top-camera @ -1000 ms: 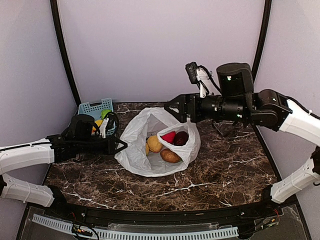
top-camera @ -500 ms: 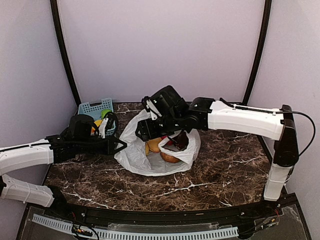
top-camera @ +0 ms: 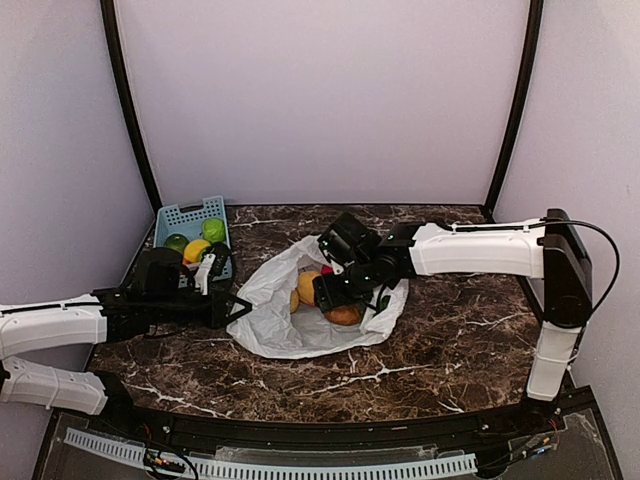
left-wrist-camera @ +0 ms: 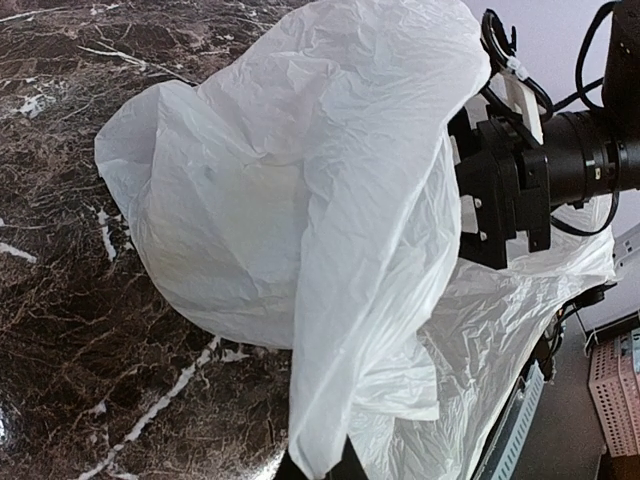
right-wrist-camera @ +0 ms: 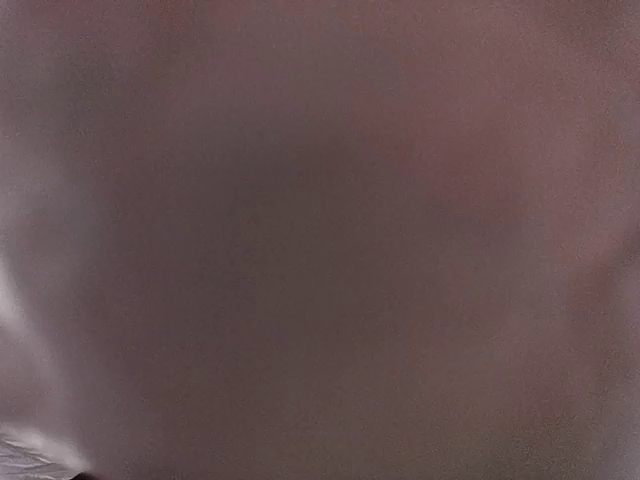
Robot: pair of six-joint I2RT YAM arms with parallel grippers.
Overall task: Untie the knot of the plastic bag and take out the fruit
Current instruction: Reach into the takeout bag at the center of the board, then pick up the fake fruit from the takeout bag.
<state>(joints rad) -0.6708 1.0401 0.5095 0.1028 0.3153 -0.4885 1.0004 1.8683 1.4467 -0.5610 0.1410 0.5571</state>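
Note:
The white plastic bag lies open on the marble table, and its knot is out of view. My left gripper is shut on the bag's left edge; in the left wrist view a strip of the plastic bag runs down into the left gripper. My right gripper reaches into the bag's mouth, its fingertips hidden among the fruit. A tan-yellow fruit and a brownish-orange fruit show inside. The right wrist view is a dark pinkish blur.
A blue lattice basket stands at the back left with two green fruits and a yellow one. The right arm's black wrist shows behind the bag. Grey walls close in on three sides.
The right arm has come down from above the bag into its mouth. The bag has sagged lower and flatter. The left gripper kept its hold and shifted slightly.

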